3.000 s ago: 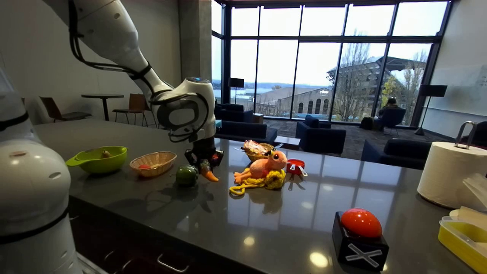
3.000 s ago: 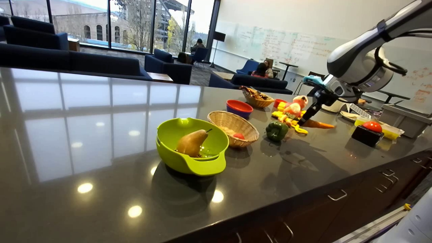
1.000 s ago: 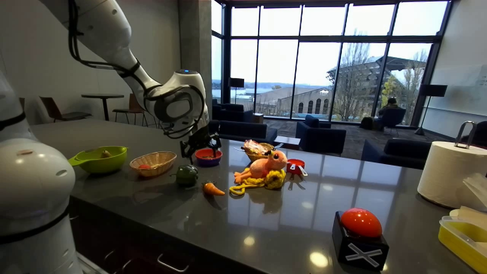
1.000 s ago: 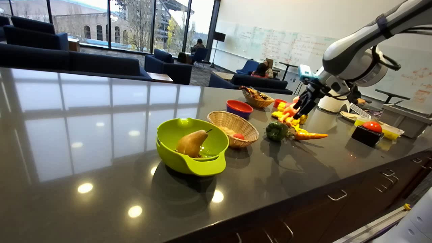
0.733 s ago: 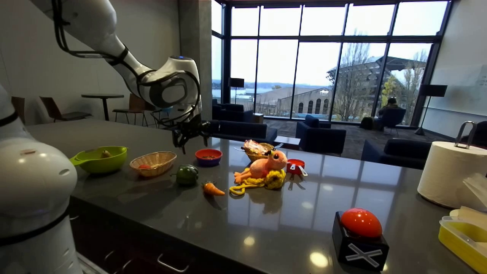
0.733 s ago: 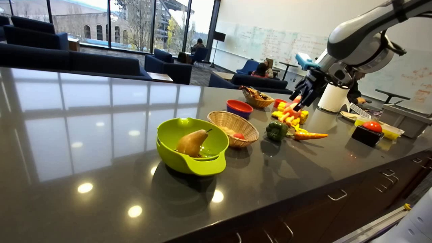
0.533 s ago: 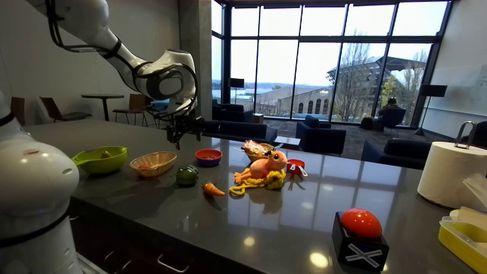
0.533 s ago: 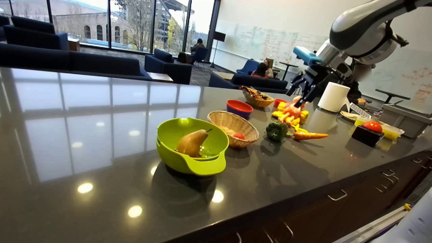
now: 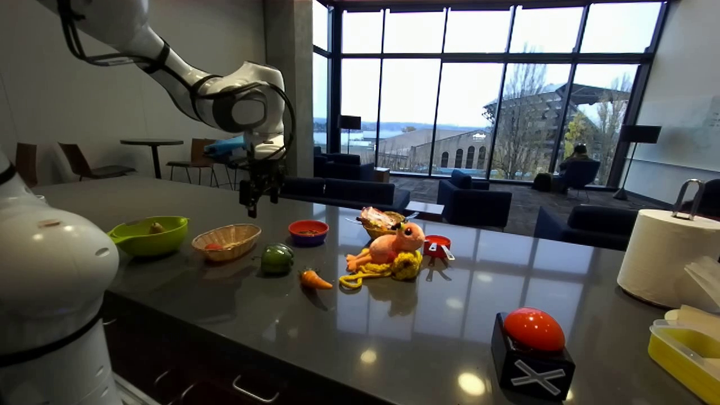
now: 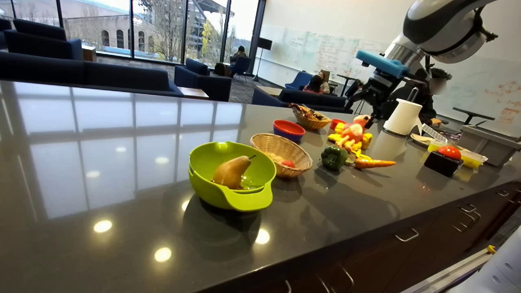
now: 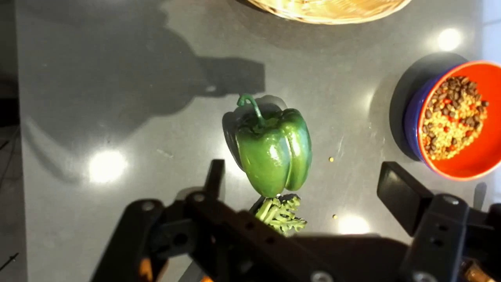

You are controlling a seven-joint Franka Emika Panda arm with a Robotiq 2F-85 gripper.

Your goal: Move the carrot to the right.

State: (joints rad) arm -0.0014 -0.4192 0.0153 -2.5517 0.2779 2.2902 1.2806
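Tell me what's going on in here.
A white robot arm has let go of the slim orange carrot, and its black two-fingered pincer now hangs open and empty above the glossy grey counter. The carrot lies on the counter, its leafy green top close to the shiny green bell pepper; whether they touch isn't clear. The task was to move it right, and that may be finished.

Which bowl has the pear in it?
The lime-green bowl: the pear is inside. The red-lined bowl holds small brown and yellow bits instead.
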